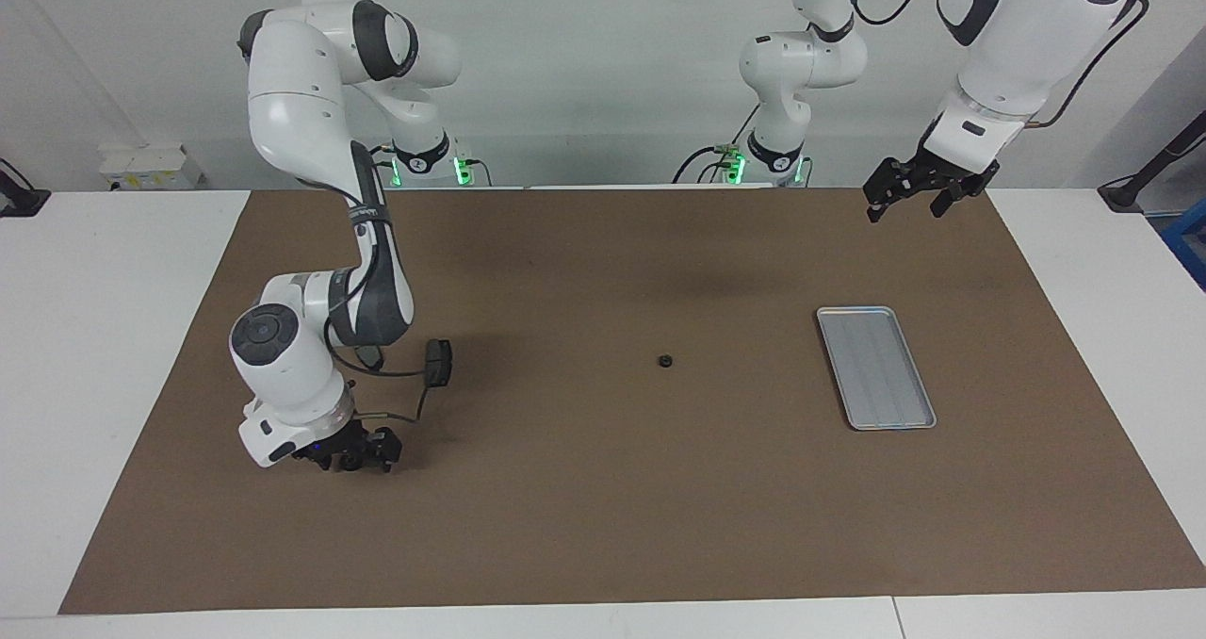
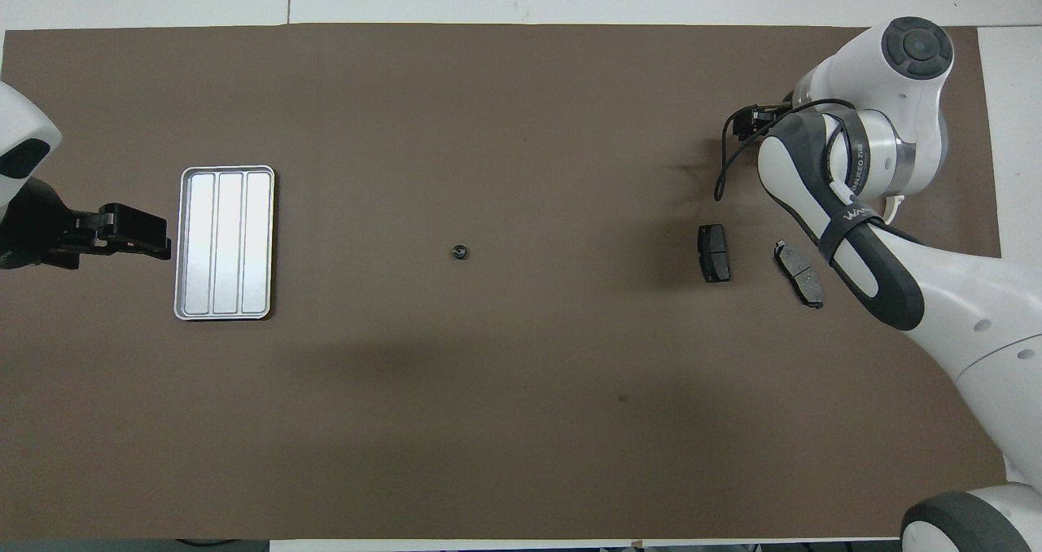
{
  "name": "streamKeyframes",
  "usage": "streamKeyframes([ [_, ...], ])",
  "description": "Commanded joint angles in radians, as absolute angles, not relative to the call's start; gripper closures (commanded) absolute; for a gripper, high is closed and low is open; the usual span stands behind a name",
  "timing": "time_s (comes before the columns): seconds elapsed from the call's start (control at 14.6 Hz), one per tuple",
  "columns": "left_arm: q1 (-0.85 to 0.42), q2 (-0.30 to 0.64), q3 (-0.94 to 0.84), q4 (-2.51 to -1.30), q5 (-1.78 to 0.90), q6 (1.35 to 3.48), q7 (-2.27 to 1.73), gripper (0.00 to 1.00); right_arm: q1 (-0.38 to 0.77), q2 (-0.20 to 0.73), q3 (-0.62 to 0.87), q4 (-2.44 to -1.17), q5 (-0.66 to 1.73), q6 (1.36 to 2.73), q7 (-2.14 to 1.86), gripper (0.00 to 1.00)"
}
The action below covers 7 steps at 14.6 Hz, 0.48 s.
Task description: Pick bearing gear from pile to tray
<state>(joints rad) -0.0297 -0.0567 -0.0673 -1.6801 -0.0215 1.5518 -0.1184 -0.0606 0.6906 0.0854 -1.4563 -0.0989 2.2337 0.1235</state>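
Note:
My right gripper (image 1: 353,454) is down at the mat at the right arm's end, open, its fingers standing on either side of a small black round bearing gear (image 1: 350,463). In the overhead view the right arm's wrist hides both. The rest of the pile lies nearer to the robots: two dark grey pads (image 2: 713,252) (image 2: 799,273); in the facing view one pad (image 1: 438,363) shows beside the arm. The silver ridged tray (image 1: 876,368) (image 2: 226,243) lies bare at the left arm's end. My left gripper (image 1: 909,196) (image 2: 134,238) hangs open and raised beside the tray, waiting.
A second small black round piece (image 1: 665,361) (image 2: 460,251) lies alone in the middle of the brown mat (image 1: 603,526). A black cable with a small box (image 2: 745,122) hangs off the right wrist. White table borders the mat.

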Motion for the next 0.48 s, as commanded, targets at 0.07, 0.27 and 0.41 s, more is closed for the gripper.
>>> streamKeyframes([
  [0.07,-0.02,-0.066,-0.077,-1.687,-0.006,1.54,-0.112,0.0,-0.083,0.692,0.1,-1.485,-0.107,2.254,0.092,0.03],
  [0.27,-0.02,-0.066,-0.075,-1.687,-0.006,1.54,-0.112,0.0,-0.094,0.689,0.101,-1.482,-0.106,2.218,0.091,0.19],
  [0.41,-0.02,-0.066,-0.075,-1.686,-0.006,1.54,-0.112,0.0,-0.094,0.687,0.101,-1.476,-0.106,2.214,0.091,0.27],
])
